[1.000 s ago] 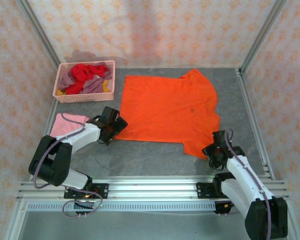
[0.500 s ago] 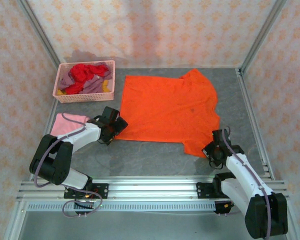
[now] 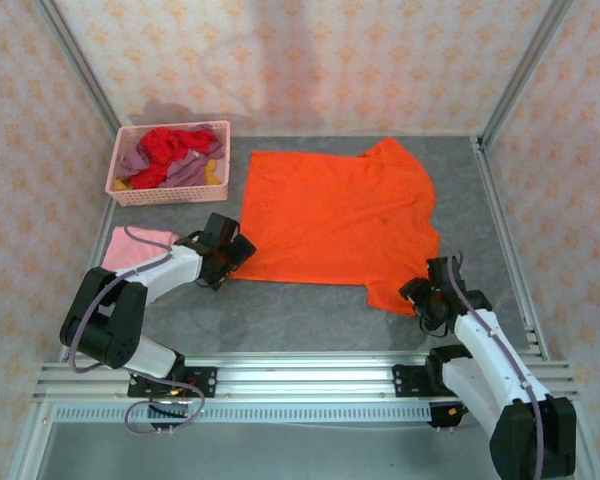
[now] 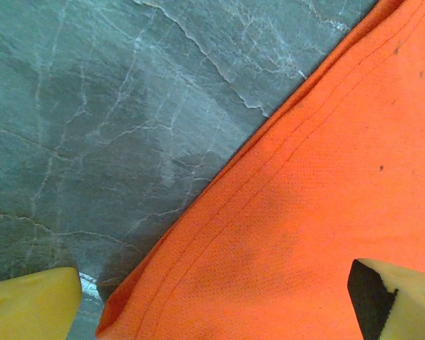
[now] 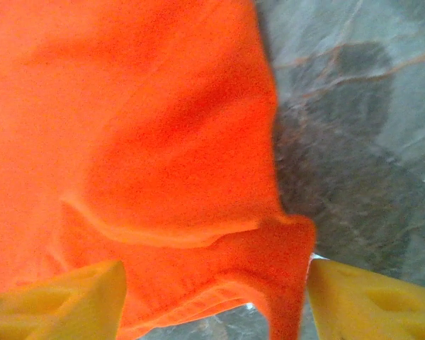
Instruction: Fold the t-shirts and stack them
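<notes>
From my station, top cam: orange t-shirt (image 3: 335, 215) lies spread flat on the grey table (image 3: 310, 310), roughly centre, collar end toward the right, one sleeve pointing at the back wall and the other hanging toward the near edge on the right. Left gripper (image 3: 228, 252) sits low at the shirt's near-left hem corner. On the left wrist cam its yellow fingertips (image 4: 28, 308) stand wide apart, jaws fully open w/ nothing pinched; one tip is over bare table just outside the hem, the other over the cloth, so the stitched hem edge runs diagonally btwn them. Right gripper (image 3: 420, 297) is down at the near-right sleeve. On the right wrist cam its fingertips (image 5: 361, 301) are also well apart, so I read it as open. A rumpled bit of orange sleeve w/ a raised fold lies in the gap btwn them, but neither tip is closed on it. Can't tell if the tips touch the table. Pink t-shirt (image 3: 135, 248) lies folded at the left side, just beside the left arm. Behind it, at the back-left corner, the pink basket (image 3: 165, 192) holds a red t-shirt (image 3: 170, 145), a mauve t-shirt (image 3: 190, 170) & a yellow t-shirt (image 3: 215, 172), all crumpled together.
</notes>
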You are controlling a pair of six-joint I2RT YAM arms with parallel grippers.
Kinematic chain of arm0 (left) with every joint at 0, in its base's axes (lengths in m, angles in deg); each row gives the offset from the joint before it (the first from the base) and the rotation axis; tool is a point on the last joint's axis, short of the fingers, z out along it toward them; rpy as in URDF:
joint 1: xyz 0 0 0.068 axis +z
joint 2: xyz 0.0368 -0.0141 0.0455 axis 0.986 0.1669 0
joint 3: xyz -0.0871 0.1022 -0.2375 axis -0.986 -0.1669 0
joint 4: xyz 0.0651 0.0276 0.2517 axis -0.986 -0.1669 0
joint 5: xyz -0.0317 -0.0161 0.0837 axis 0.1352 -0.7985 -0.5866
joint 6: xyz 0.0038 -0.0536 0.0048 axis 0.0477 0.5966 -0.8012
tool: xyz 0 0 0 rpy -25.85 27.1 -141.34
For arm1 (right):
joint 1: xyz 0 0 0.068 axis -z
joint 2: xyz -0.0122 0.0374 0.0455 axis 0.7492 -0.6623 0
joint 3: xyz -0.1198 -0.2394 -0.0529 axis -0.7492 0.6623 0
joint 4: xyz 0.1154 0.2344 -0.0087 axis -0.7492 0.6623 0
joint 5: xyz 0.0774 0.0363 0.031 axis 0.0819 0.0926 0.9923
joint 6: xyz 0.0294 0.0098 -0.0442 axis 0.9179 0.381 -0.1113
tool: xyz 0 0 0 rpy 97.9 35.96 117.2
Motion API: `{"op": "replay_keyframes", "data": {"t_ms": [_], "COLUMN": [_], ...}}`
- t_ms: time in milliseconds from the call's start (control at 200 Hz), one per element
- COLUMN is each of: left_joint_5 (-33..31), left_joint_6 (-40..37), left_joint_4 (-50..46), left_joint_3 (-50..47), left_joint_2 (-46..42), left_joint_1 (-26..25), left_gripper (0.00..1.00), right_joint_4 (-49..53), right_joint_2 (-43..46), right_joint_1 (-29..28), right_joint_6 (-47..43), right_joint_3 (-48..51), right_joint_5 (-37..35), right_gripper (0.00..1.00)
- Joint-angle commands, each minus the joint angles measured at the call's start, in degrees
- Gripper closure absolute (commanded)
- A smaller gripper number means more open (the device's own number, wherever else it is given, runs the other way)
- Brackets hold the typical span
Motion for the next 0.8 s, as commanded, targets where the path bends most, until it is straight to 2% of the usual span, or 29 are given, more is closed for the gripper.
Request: {"op": "replay_keyframes", "data": {"t_ms": [0,115,175,345,470,640,796], "left_joint_5": [-0.02,-0.18,-0.36,-0.03,-0.19,-0.44,-0.97], "left_joint_6": [-0.30,-0.47,-0.48,-0.30,-0.39,0.13,2.55], "left_joint_4": [0.91,0.82,0.82,1.09,0.92,0.48,0.43], "left_joint_3": [1.16,1.00,0.94,0.84,0.84,0.59,-1.10], "left_joint_2": [0.88,0.53,0.39,0.39,0.10,-0.57,-2.55], "left_joint_1": [0.29,0.29,0.29,0.29,0.29,0.32,0.20], "left_gripper": [0.02,0.02,0.02,0.02,0.02,0.02,0.02], "right_joint_4": [4.89,4.74,2.70,-3.91,-4.60,-4.48,-3.87], "right_joint_2": [-1.30,-3.14,-3.95,-6.56,-8.00,-7.92,-7.47], "right_joint_1": [0.62,1.66,1.96,1.96,1.96,1.96,1.96], "right_joint_6": [-1.49,-3.69,-4.78,-4.81,-5.28,-5.29,-5.11], "right_joint_3": [-2.38,-3.13,-2.90,-1.83,-1.85,-1.23,-0.71], "right_joint_5": [-6.21,-6.73,-5.21,1.22,1.77,1.61,1.74], "right_gripper": [0.30,0.29,0.33,0.53,0.68,0.76,1.00]}}
